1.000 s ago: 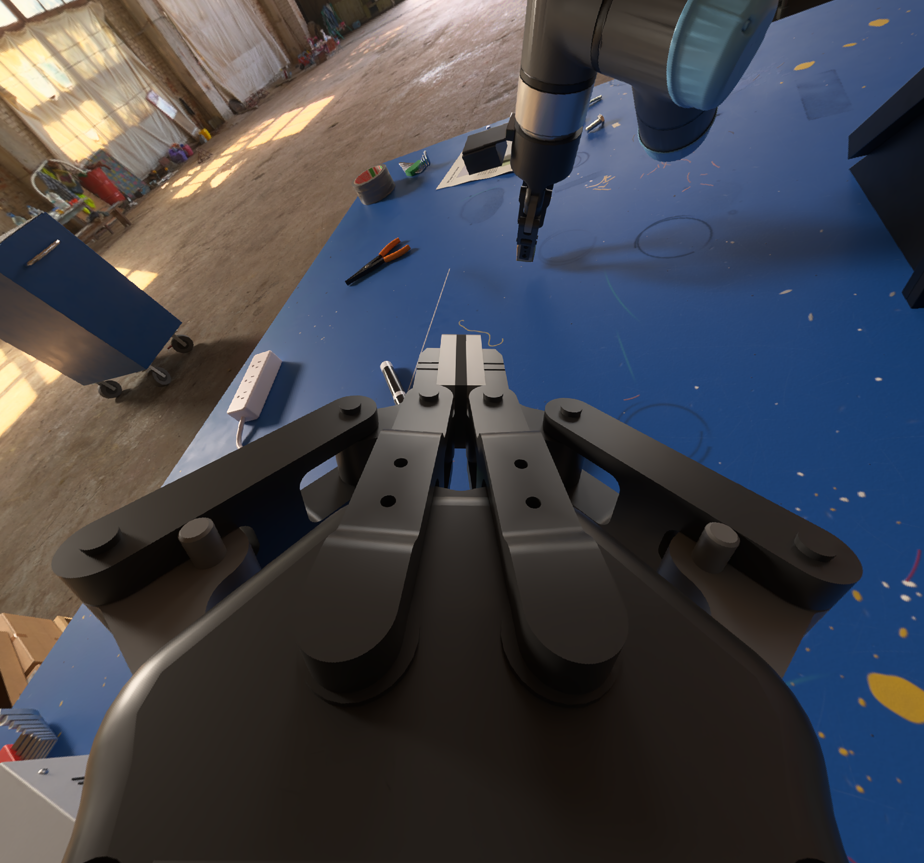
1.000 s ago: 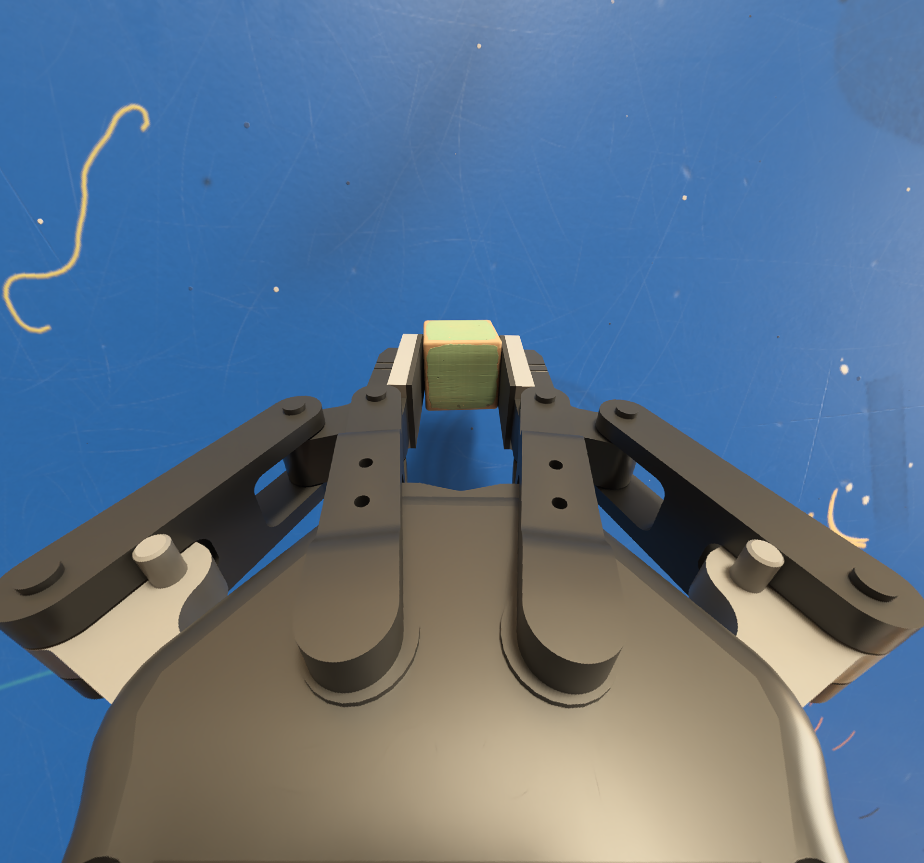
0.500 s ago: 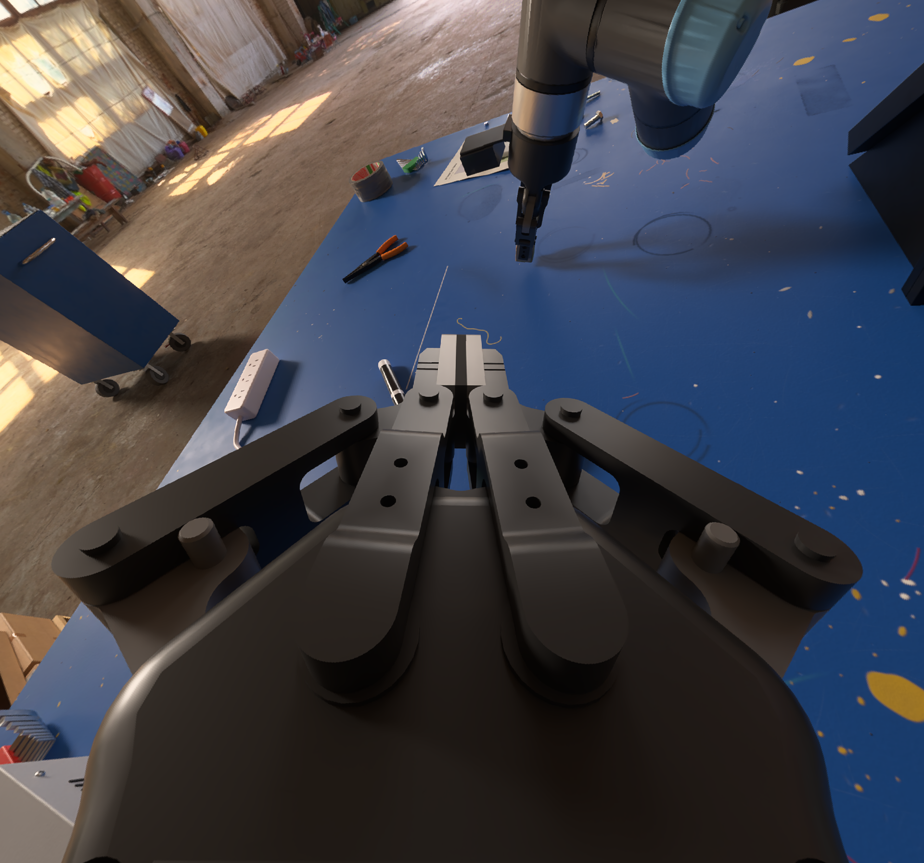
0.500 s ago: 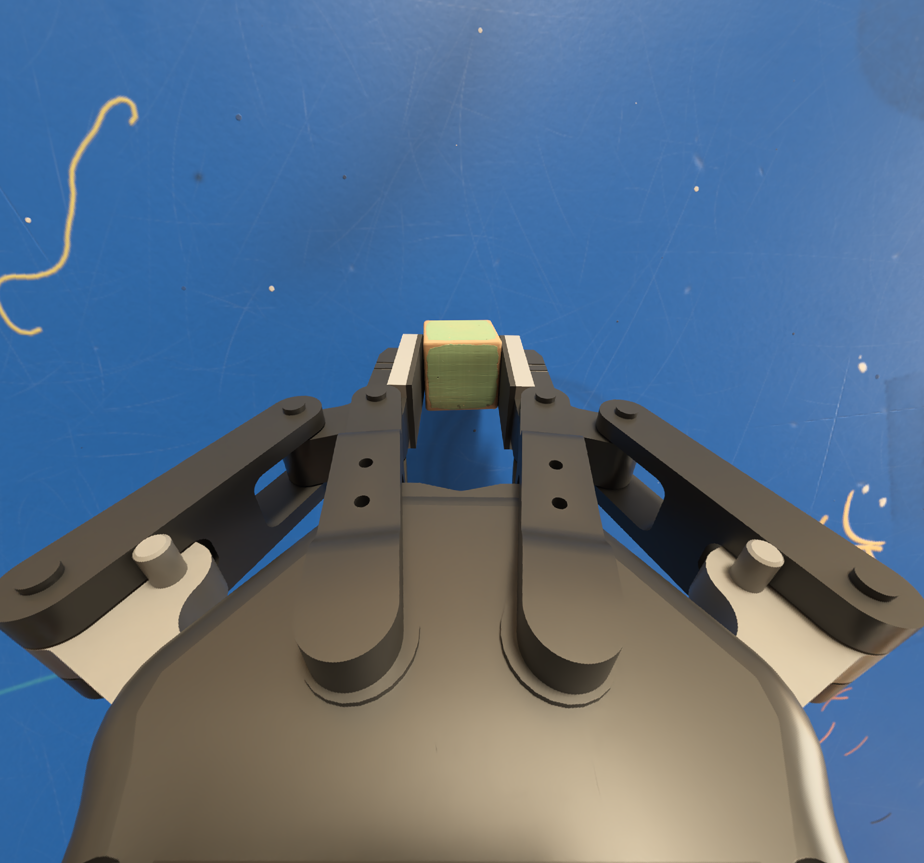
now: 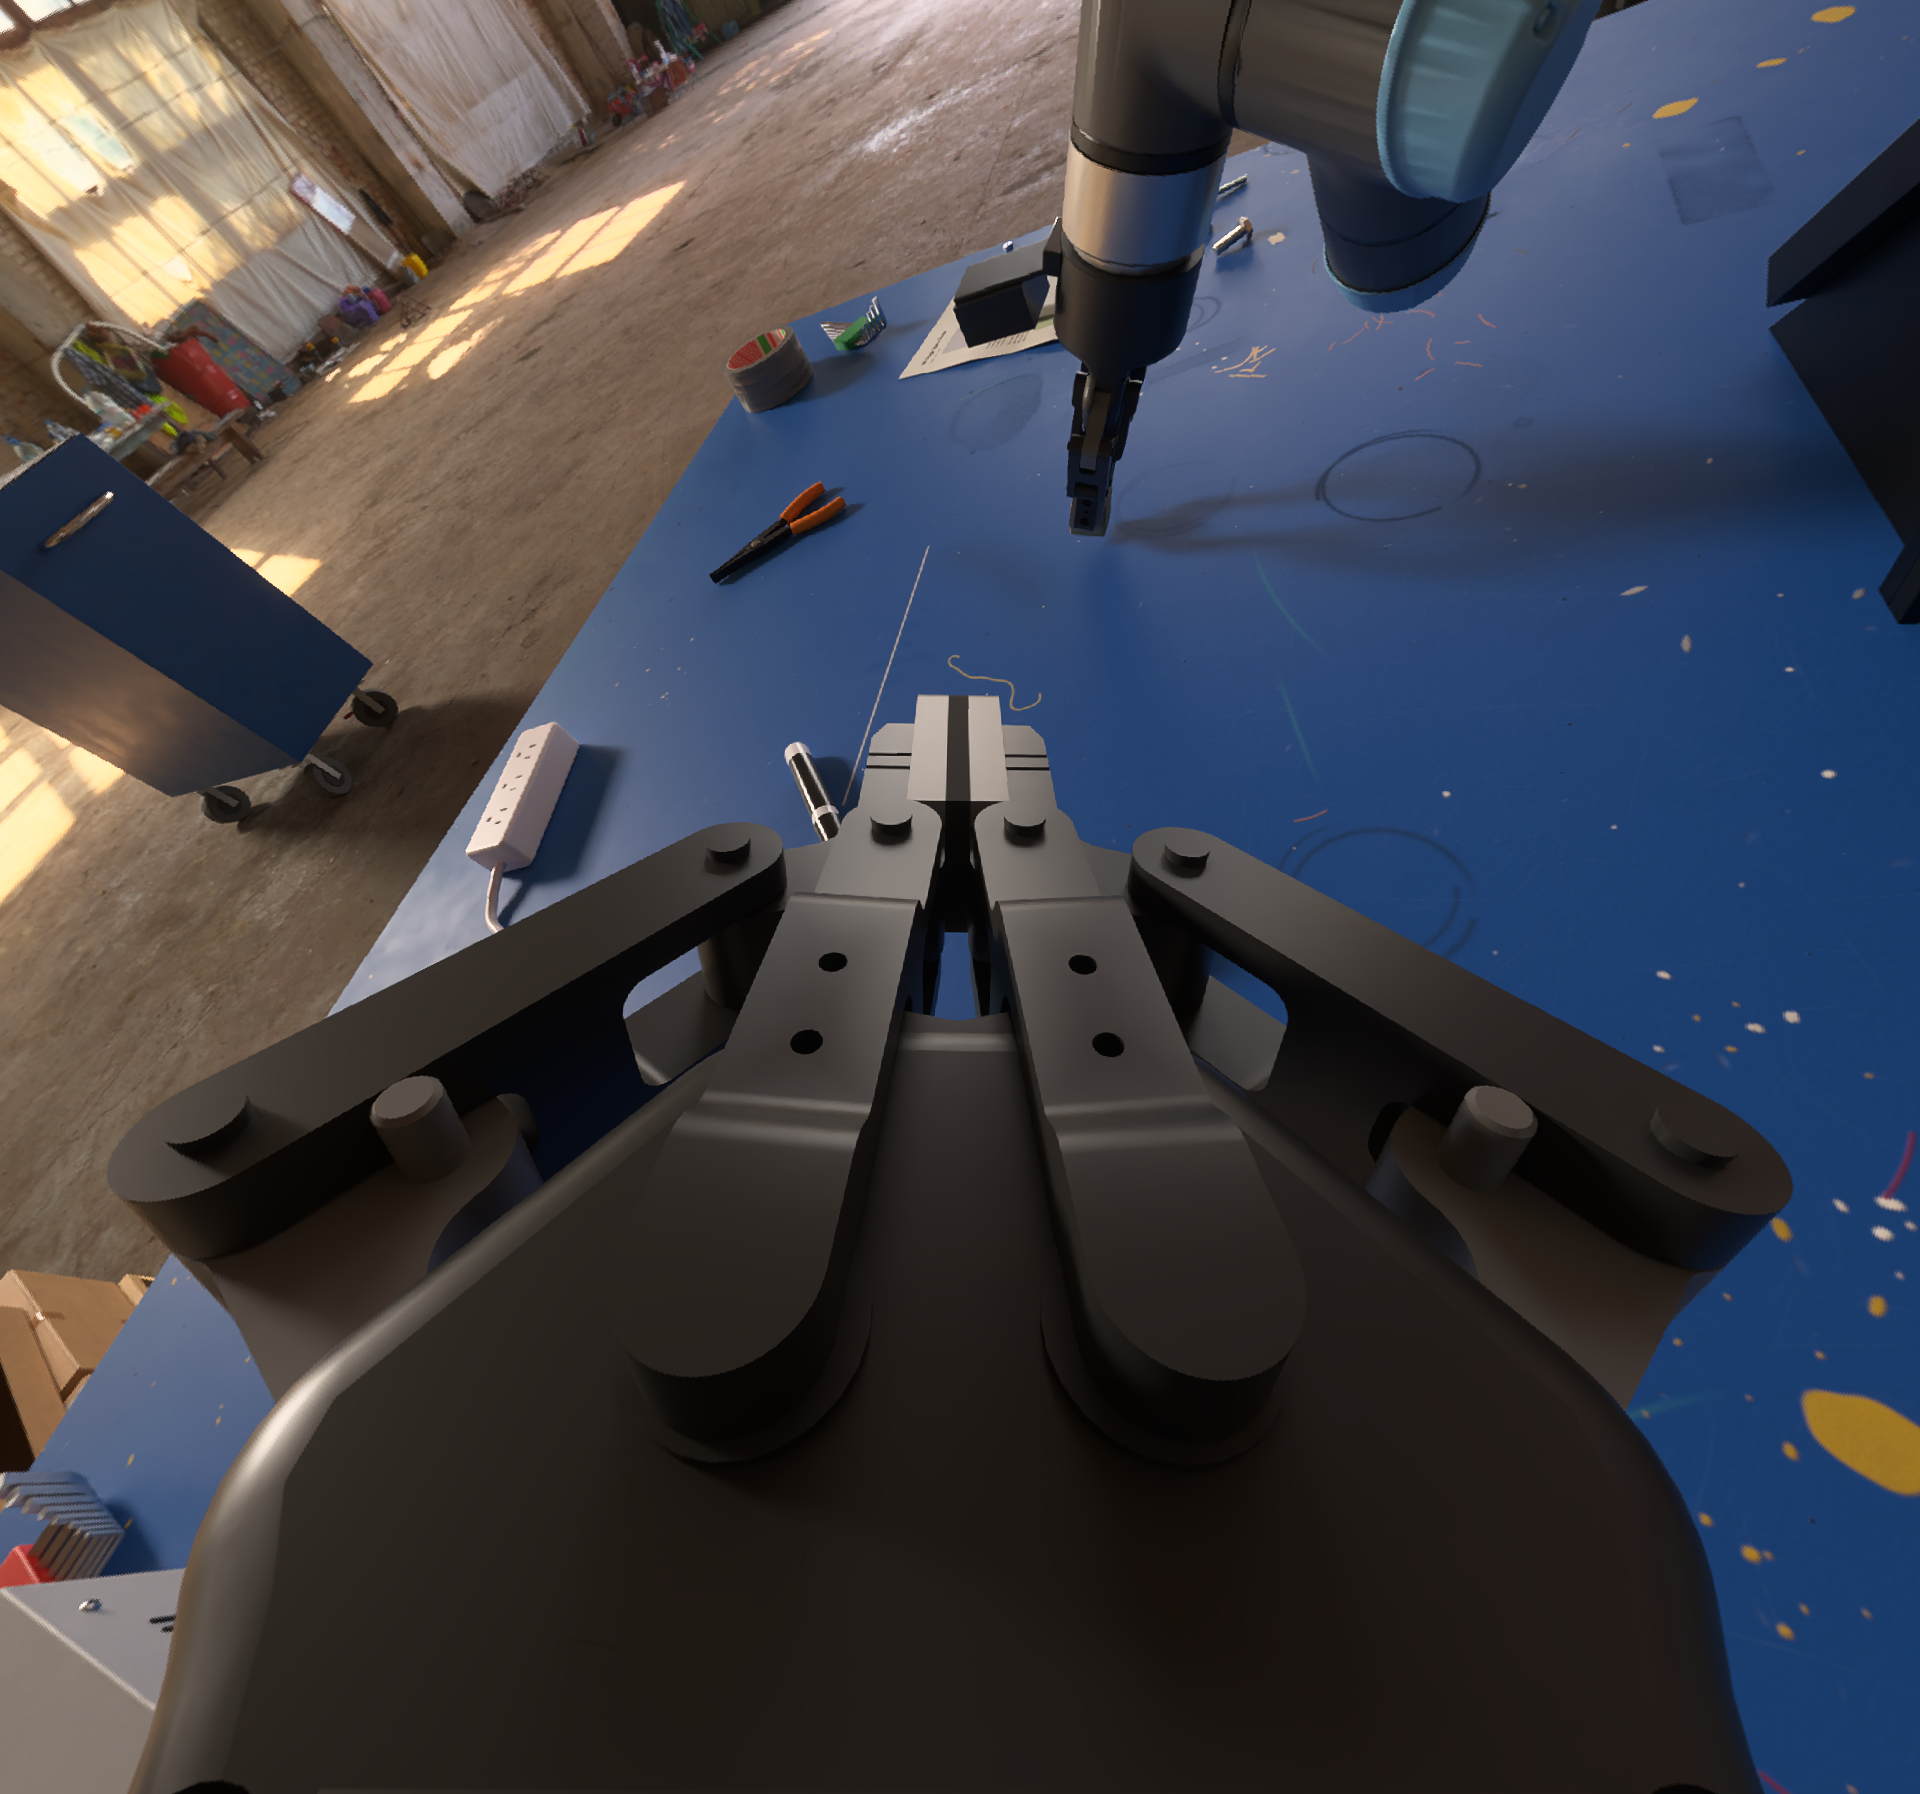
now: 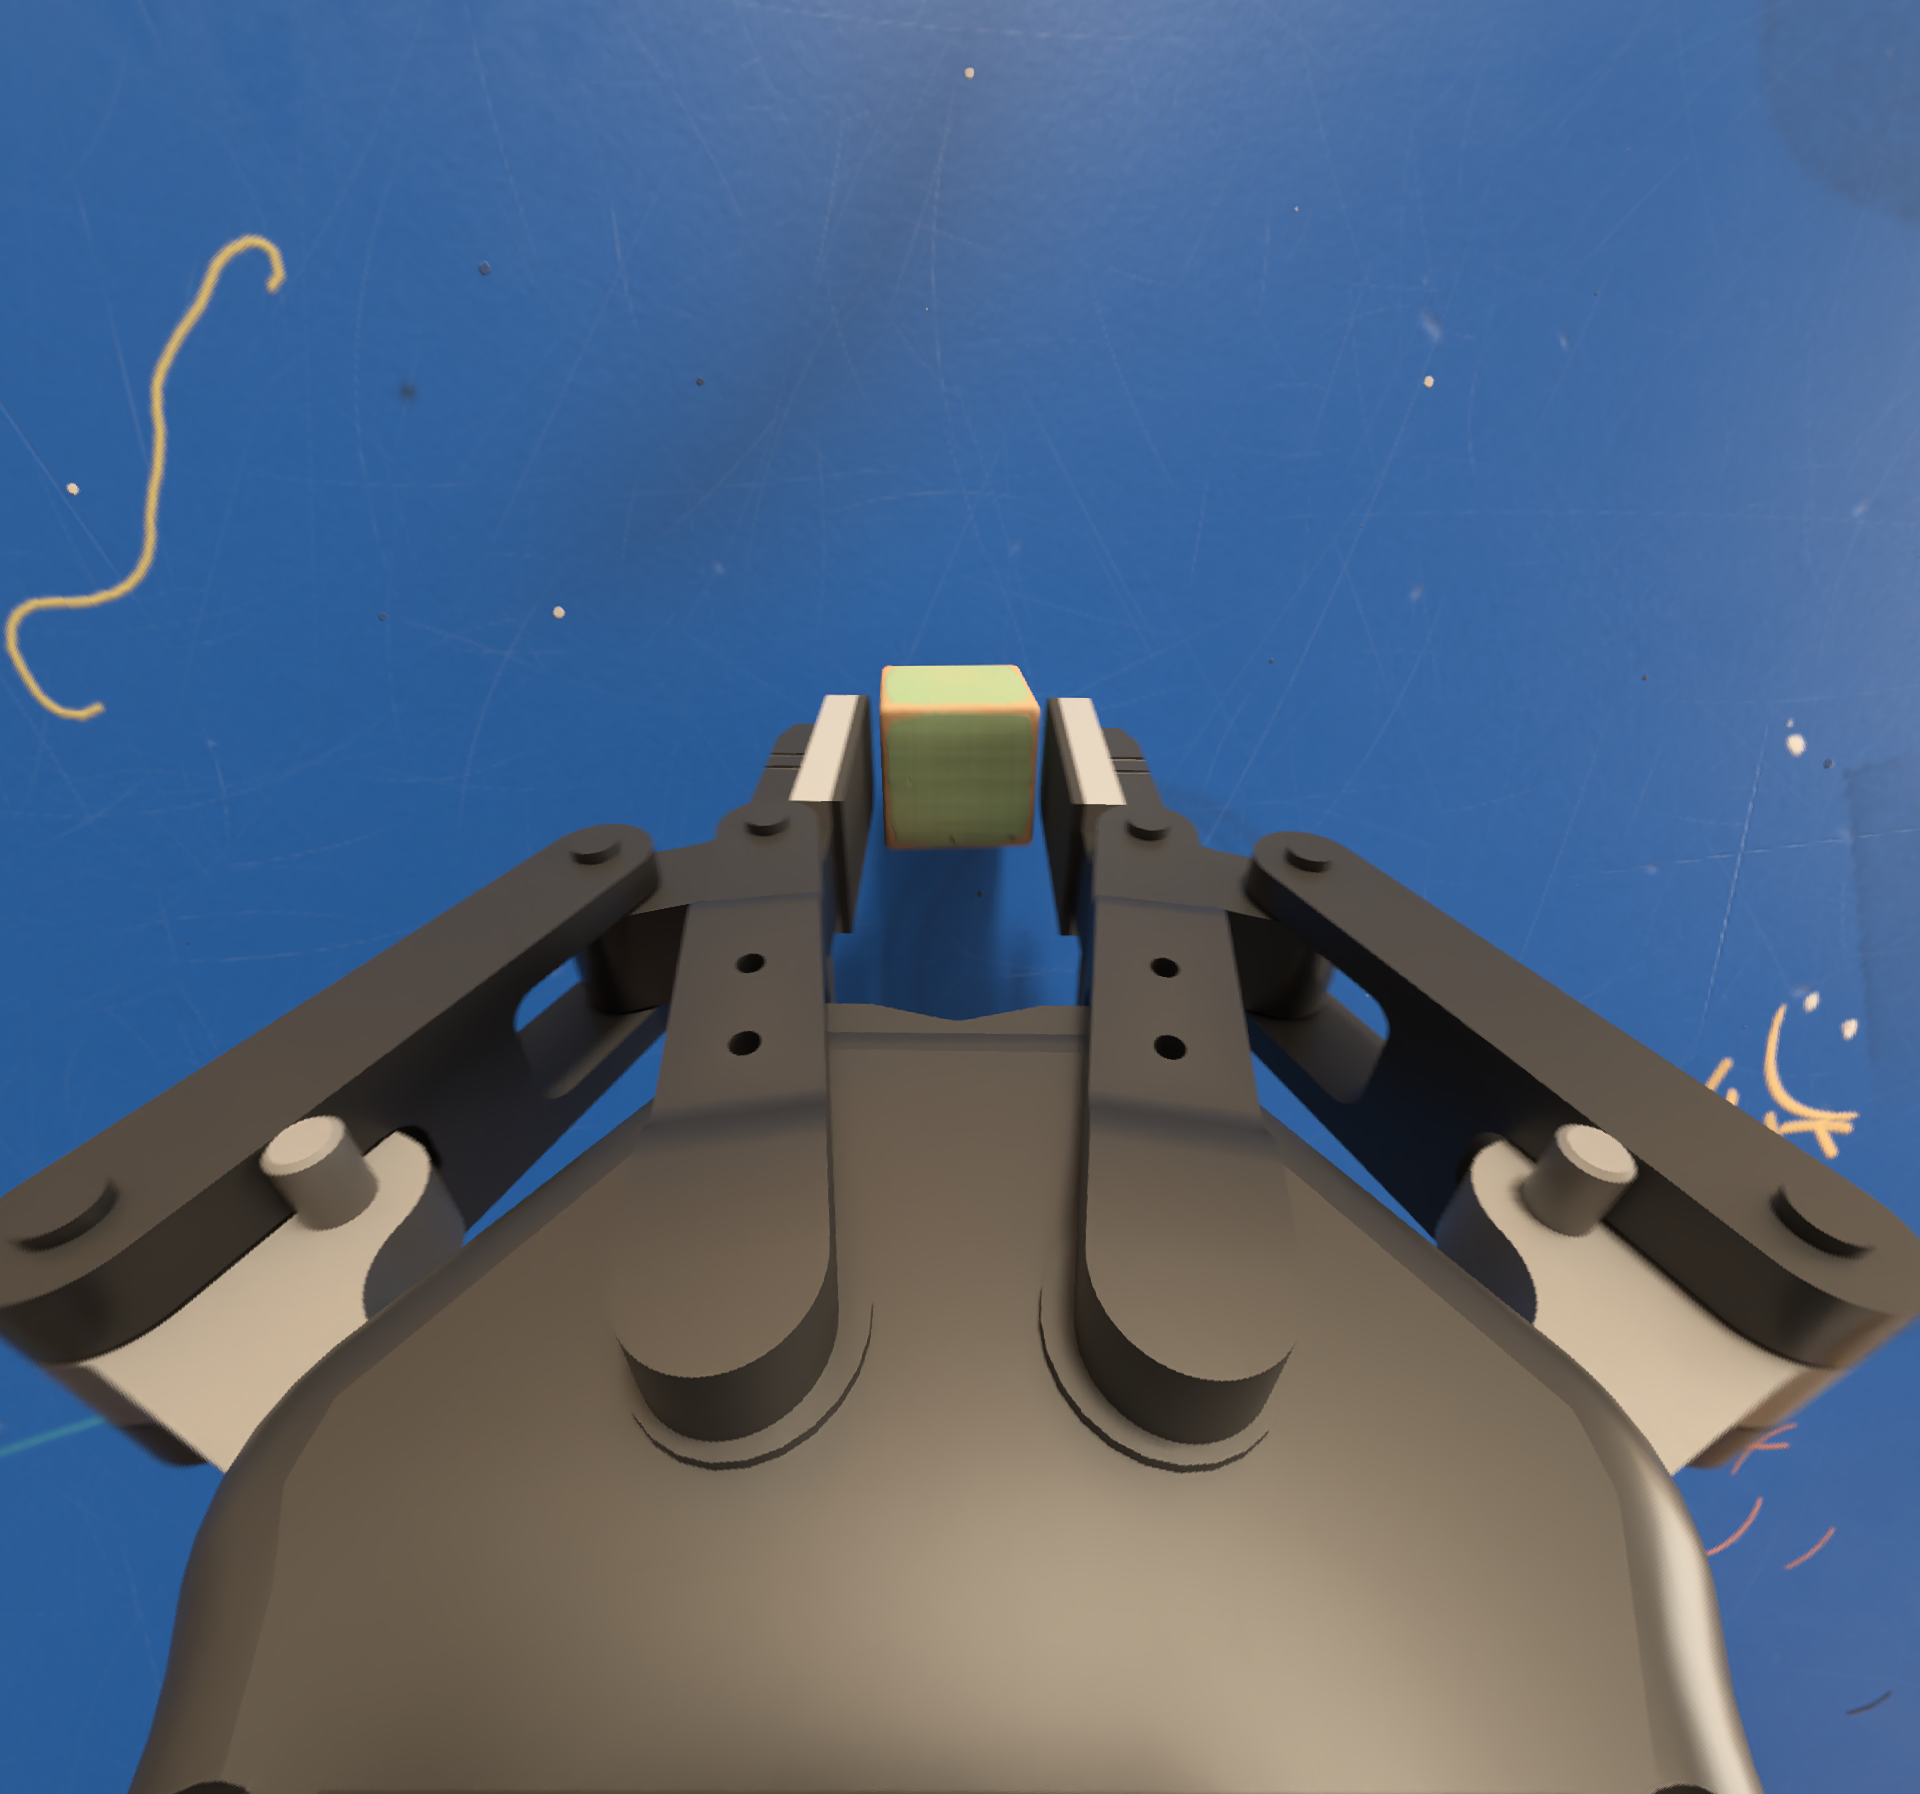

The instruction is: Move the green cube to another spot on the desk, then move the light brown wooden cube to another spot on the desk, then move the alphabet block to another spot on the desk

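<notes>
Since half a second ago your right gripper point(image 6: 956, 757) has spread; green cube point(image 6: 958, 757) sits free, centred between its fingers.

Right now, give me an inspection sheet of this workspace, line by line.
Surface: blue desk, scratched, paint-specked, ring marks.
Job's things: green cube between the right hand's fingers, narrow gaps on both sides, seemingly on the desk; wooden cube and alphabet block not seen.
Clutter: pliers, tape roll, pen, paper sheet, yellow string.
Hands: right hand open around the cube; left hand shut, empty, above the desk.
Cables: power strip with a short cord at the desk edge.
Surroundings: blue wheeled cart, concrete floor, sunlit windows.
</notes>
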You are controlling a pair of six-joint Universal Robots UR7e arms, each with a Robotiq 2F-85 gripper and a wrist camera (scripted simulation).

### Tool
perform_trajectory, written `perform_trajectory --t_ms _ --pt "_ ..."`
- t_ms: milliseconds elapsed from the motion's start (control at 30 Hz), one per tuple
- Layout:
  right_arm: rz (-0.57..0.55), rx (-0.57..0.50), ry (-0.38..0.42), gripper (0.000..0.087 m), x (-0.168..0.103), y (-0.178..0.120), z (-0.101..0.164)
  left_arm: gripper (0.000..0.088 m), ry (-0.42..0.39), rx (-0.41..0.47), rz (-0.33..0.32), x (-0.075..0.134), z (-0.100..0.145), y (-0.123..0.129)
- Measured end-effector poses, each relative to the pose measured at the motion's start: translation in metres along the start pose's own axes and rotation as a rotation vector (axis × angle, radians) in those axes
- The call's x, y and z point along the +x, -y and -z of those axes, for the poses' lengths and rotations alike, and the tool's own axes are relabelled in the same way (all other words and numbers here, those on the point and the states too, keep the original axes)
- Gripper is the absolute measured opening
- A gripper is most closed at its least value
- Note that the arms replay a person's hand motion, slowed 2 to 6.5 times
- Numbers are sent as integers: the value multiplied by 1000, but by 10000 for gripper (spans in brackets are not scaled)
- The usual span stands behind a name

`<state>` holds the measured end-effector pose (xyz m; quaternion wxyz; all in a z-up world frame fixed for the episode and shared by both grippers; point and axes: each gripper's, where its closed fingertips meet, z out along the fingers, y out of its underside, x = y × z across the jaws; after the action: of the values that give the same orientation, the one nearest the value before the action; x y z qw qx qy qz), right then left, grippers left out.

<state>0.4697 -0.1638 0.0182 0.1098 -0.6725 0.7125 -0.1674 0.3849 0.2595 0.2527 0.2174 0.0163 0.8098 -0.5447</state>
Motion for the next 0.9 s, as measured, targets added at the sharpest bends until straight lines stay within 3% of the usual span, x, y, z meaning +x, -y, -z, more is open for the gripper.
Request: perform_trajectory --t_ms 33,133,500,900 --pt "-3 2 1 356 0 0 1 0 0 -1 0 0 0 0" --pt "-9 12 5 404 0 2 4 0 1 -2 -2 0 0 0" --pt "-16 96 32 436 -6 17 29 0 3 -6 -7 0 0 0" --pt "31 320 121 432 -38 49 83 0 6 -4 -9 0 1 1"
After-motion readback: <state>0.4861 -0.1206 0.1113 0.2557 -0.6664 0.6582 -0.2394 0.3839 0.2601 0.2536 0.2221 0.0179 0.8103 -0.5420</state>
